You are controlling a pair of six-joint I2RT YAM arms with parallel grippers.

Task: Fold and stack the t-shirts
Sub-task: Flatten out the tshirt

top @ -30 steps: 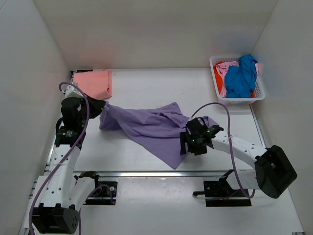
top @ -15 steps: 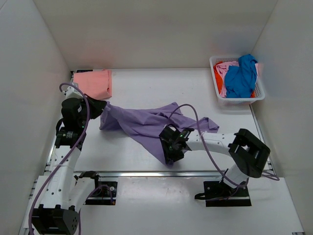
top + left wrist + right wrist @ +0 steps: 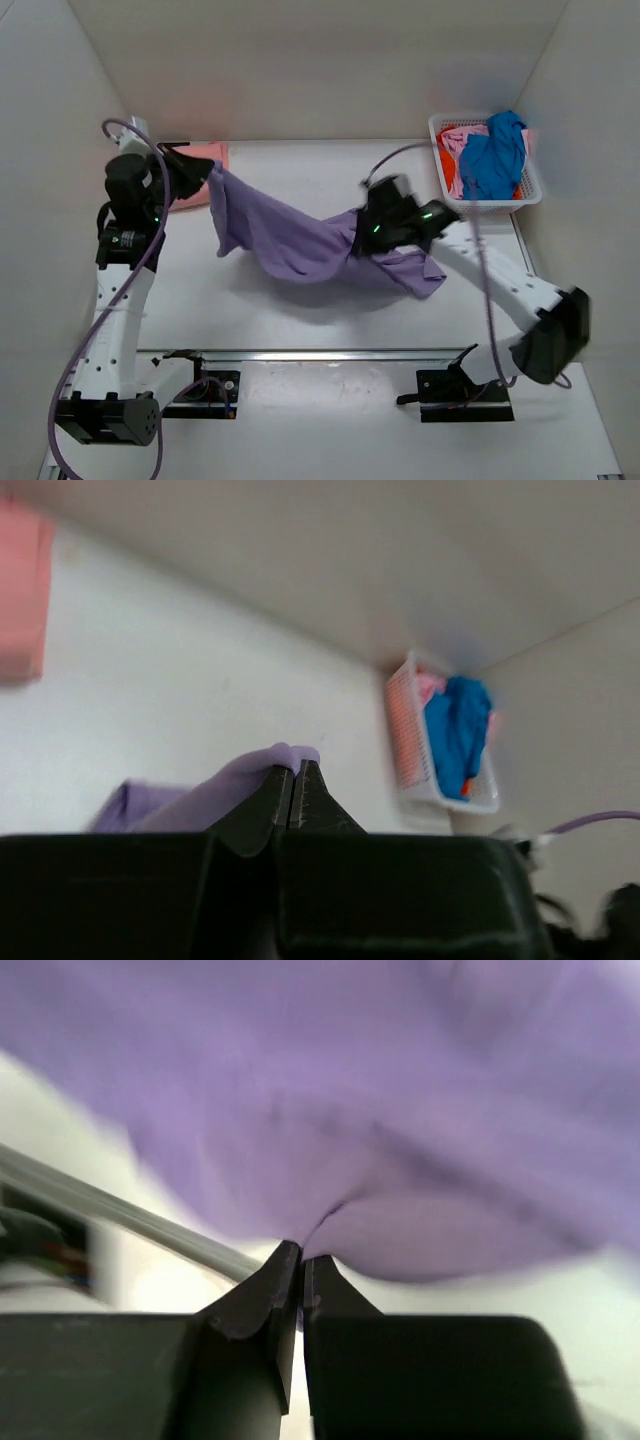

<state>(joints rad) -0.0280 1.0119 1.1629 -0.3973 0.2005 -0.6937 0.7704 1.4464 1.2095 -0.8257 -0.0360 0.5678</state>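
A lavender-purple t-shirt (image 3: 290,245) hangs stretched above the table between both arms. My left gripper (image 3: 208,172) is shut on its left end, high at the back left; the wrist view shows purple cloth (image 3: 235,780) pinched at the left gripper (image 3: 294,768). My right gripper (image 3: 357,240) is shut on the shirt's right part, and cloth (image 3: 400,1140) fills the view above the right gripper (image 3: 301,1258). A folded salmon-pink t-shirt (image 3: 196,170) lies at the back left, partly behind the left arm. Blue (image 3: 492,158), orange-red and pink t-shirts sit in the basket.
The white lattice basket (image 3: 530,195) stands at the back right corner, also seen in the left wrist view as the basket (image 3: 408,750). White walls close in the table on three sides. A metal rail (image 3: 330,354) runs along the near edge.
The right gripper swept left to the shirt's lower edge, shut on it, then rose toward the back right. The left gripper lifted its end up and back. The shirt now hangs off the table.
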